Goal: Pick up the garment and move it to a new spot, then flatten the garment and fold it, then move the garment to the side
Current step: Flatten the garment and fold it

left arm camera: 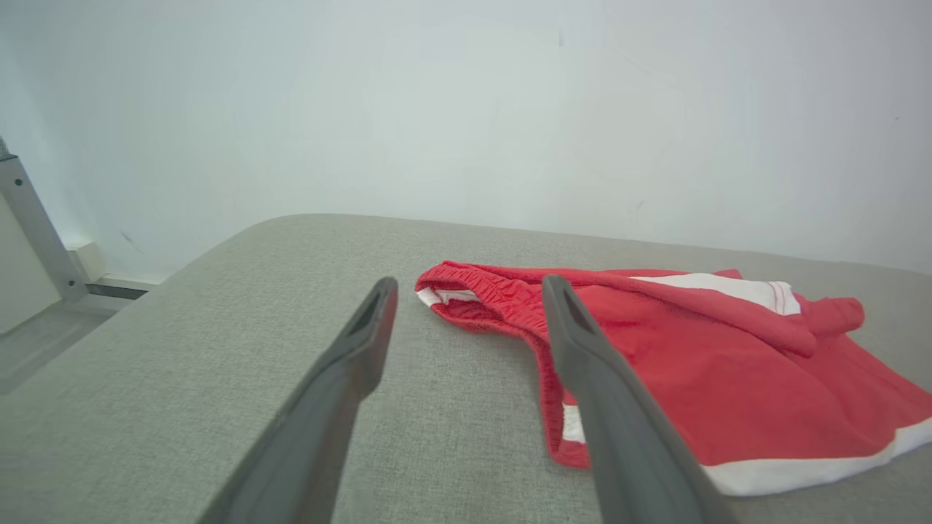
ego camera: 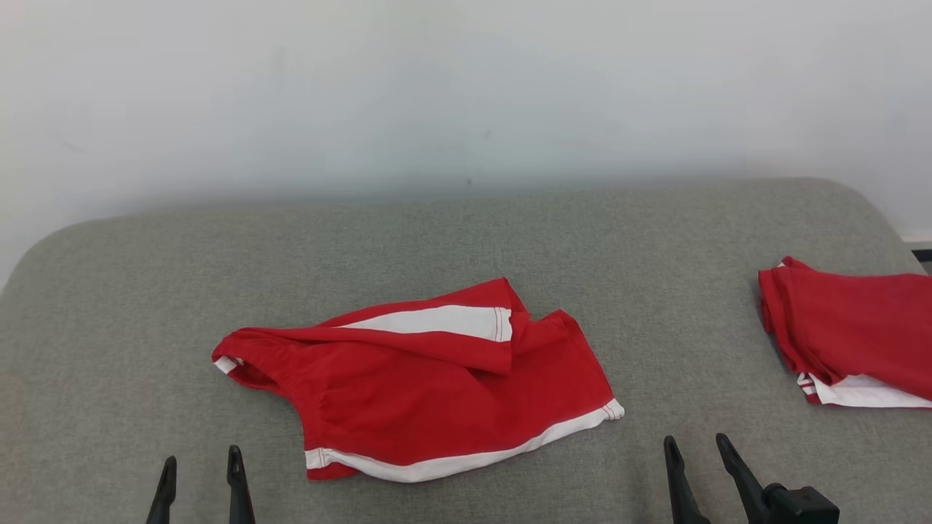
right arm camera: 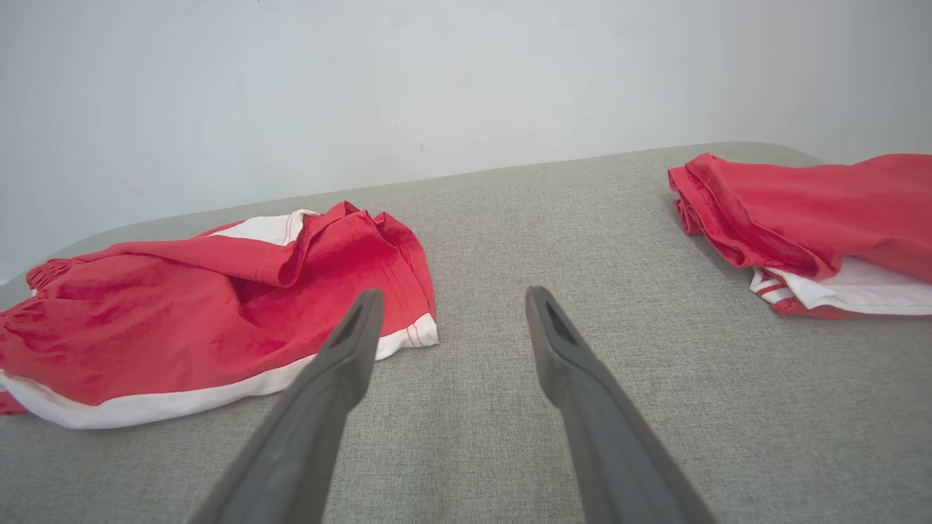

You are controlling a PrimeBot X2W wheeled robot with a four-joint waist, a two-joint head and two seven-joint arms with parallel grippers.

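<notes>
A pair of red shorts with white trim (ego camera: pixel 422 378) lies rumpled in the middle of the grey padded surface (ego camera: pixel 466 233), one leg folded over the other; it also appears in the left wrist view (left arm camera: pixel 699 364) and the right wrist view (right arm camera: pixel 189 313). My left gripper (ego camera: pixel 202 460) is open at the lower left, a little in front and to the left of the shorts' waistband (left arm camera: pixel 473 287). My right gripper (ego camera: pixel 695 447) is open at the lower right, just right of the shorts' white hem (right arm camera: pixel 408 338). Neither touches the cloth.
A second red and white garment (ego camera: pixel 852 335) lies folded at the right edge of the surface, seen too in the right wrist view (right arm camera: pixel 808 225). A white wall (ego camera: pixel 466 87) stands right behind the surface. A metal frame post (left arm camera: pixel 33 225) stands off its left end.
</notes>
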